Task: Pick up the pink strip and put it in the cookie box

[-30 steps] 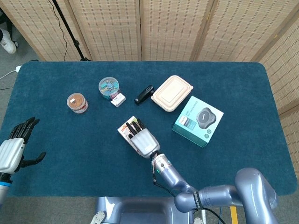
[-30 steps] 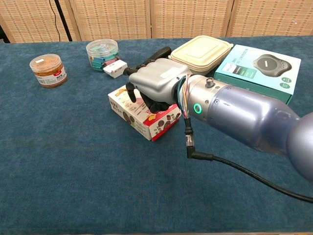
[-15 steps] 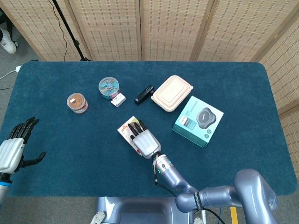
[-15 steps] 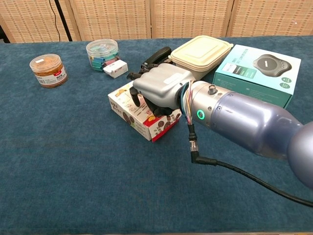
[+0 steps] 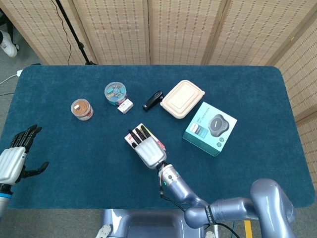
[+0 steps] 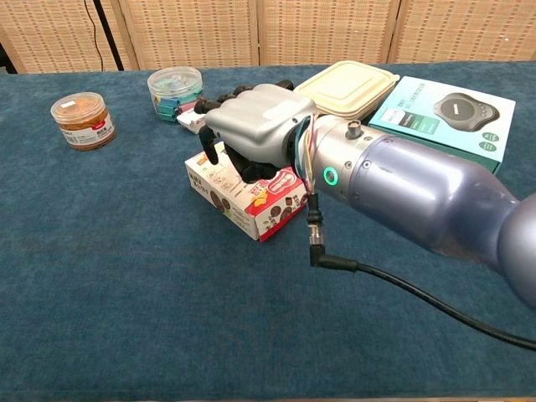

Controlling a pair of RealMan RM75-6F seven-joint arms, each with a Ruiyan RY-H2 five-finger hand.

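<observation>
The right hand (image 6: 255,130) hangs over the cookie box (image 6: 247,194), its dark fingers (image 6: 219,155) curled down onto the box's top; whether they grasp anything cannot be told, and the pink strip cannot be made out in either view. The box lies flat near the middle of the blue table (image 5: 74,148). The left hand (image 5: 15,158) sits at the table's left edge, fingers spread and empty. Beyond the box stand a clip tub (image 5: 115,92), a spice jar (image 5: 81,108), a beige lunch box (image 5: 183,98) and a teal carton (image 5: 210,128). Bare cloth lies nearer the robot and to the left.
</observation>
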